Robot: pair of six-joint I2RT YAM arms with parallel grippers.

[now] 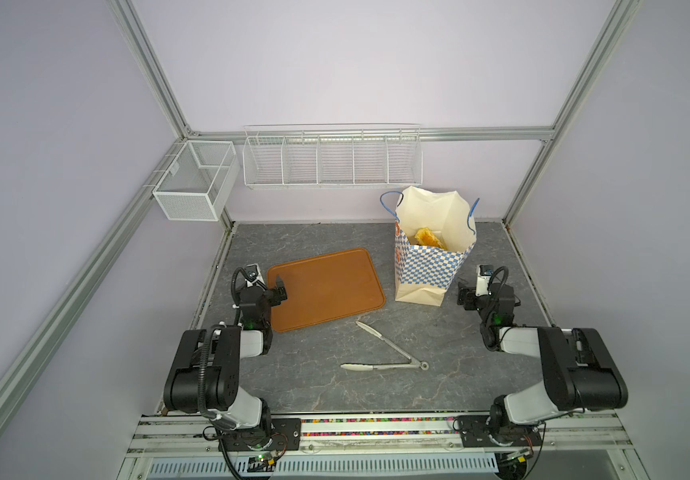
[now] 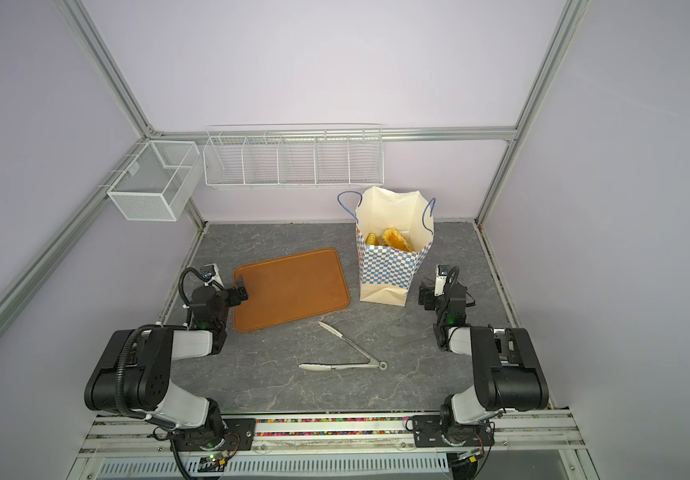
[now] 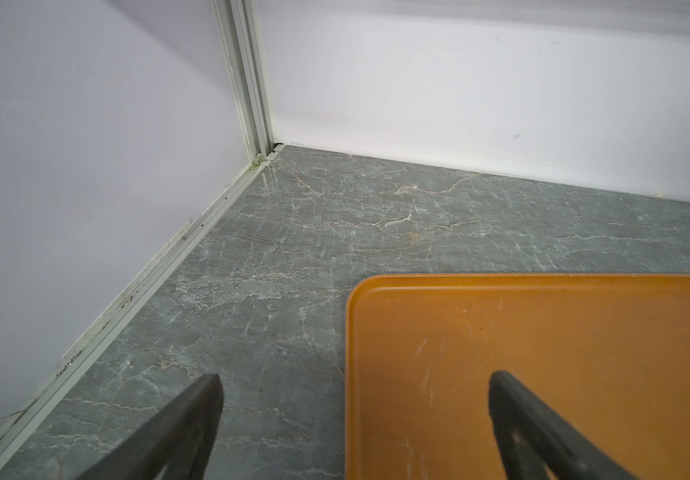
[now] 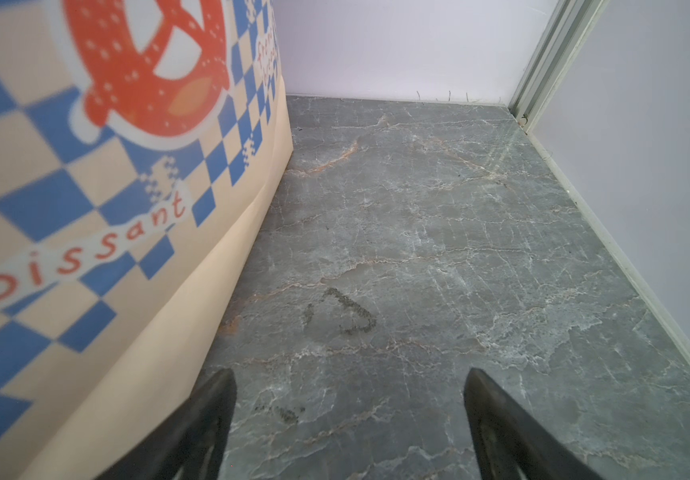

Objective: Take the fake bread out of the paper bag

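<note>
Tongs lie spread in a V on the counter, nearest the front. Farther in, the left gripper hovers with fingers wide apart and nothing between them, one over the left edge of the tray, the other over bare counter. The right gripper, also spread and empty, sits low just right of the bag. The bag stands upright and open, right of the tray and apart from it. The bread is inside it, two golden pieces showing through the mouth in a top view. A wire rack and a mesh basket hang on the walls behind.
</note>
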